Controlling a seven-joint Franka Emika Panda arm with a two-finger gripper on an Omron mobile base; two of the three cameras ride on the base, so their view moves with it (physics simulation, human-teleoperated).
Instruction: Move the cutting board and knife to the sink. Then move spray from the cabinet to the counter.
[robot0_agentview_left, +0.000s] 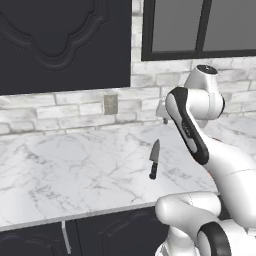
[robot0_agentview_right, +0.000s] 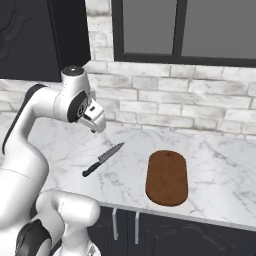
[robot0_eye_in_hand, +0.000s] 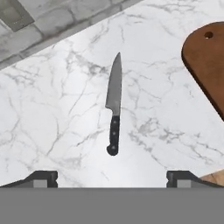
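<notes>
The gripper (robot0_eye_in_hand: 112, 177) hangs above the counter (robot0_eye_in_hand: 52, 113) with its jaws spread wide and nothing between them; its two dark fingertips (robot0_eye_in_hand: 43, 178) stand well apart at the near edge of the hand view, with the knife (robot0_eye_in_hand: 113, 105) lying on the marble in the open span beyond them. In the right base view the gripper (robot0_agentview_right: 94, 120) is raised clear of the marble, roughly above the knife (robot0_agentview_right: 102, 159), and touches nothing. The knife lies flat, its long axis running from the black handle at the near end to the grey pointed blade, whose tip aims away toward the wall and, seen from the right base camera, slants to the right. It looks light, stiff and thin, so it probably sits low on a slick surface and may skid or pivot if pinched off-centre; the handle seems the safer place to close on, across its width. To its right, apart from it, lies the cutting board (robot0_agentview_right: 167, 177), a brown wooden oblong with its hole at the far end and its long axis running near to far; it should be rigid and heavier, best taken at an edge.
</notes>
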